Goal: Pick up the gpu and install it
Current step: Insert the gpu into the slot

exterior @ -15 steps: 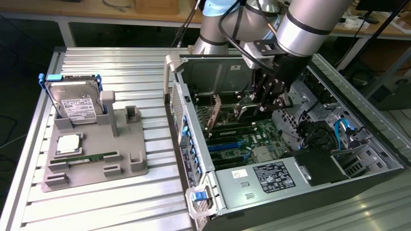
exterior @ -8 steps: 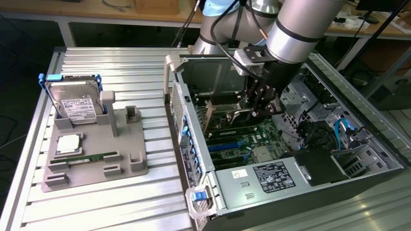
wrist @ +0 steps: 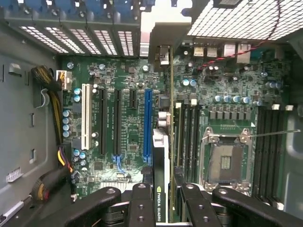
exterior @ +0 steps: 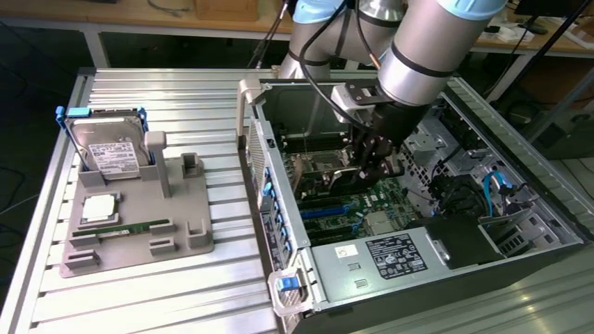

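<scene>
Gripping the gpu (wrist: 161,151) on edge between its dark fingers (wrist: 141,203), the gripper (wrist: 162,208) is clenched on the card's upper edge, which leaves the connector edge facing down at the motherboard (wrist: 123,71). In the wrist view the card runs parallel to the long blue slot (wrist: 147,123) and just beside it, with its metal bracket (wrist: 160,54) towards the case's rear grille; that orientation suits a straight push into the slot. In the exterior view the arm (exterior: 418,62) reaches down into the open computer case (exterior: 519,174), low over the board, while the grey holder (exterior: 139,243) on the table holds the hard drive (exterior: 111,149) and memory stick (exterior: 135,227). Seating looks not yet done
</scene>
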### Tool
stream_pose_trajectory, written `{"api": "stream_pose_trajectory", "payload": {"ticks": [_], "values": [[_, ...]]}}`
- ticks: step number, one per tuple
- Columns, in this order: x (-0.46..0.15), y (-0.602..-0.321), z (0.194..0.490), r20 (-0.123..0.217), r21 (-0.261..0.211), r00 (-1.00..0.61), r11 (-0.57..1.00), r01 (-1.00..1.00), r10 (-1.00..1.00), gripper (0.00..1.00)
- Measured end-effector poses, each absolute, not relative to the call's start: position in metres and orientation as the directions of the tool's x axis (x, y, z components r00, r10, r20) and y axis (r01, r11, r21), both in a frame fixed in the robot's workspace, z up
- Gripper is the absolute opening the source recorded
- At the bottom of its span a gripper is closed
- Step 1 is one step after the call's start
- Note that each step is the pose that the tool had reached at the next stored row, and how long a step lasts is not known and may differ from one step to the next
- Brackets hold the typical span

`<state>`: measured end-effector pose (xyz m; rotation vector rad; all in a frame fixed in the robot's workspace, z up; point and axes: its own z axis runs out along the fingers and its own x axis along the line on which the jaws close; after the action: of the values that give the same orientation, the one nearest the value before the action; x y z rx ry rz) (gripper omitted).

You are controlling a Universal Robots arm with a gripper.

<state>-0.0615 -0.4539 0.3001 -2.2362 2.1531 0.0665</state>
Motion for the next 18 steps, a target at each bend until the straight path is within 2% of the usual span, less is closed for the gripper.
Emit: {"api": "stream_pose_trajectory", "payload": {"ticks": [7, 18], "values": [[-0.063, -0.465, 0.287, -0.056, 0.003, 0.037, -0.038, -0.999, -0.998, 0.27], [-0.075, -0.466, 0.286, -0.056, 0.002, 0.038, -0.038, -0.999, -0.998, 0.27]]}}
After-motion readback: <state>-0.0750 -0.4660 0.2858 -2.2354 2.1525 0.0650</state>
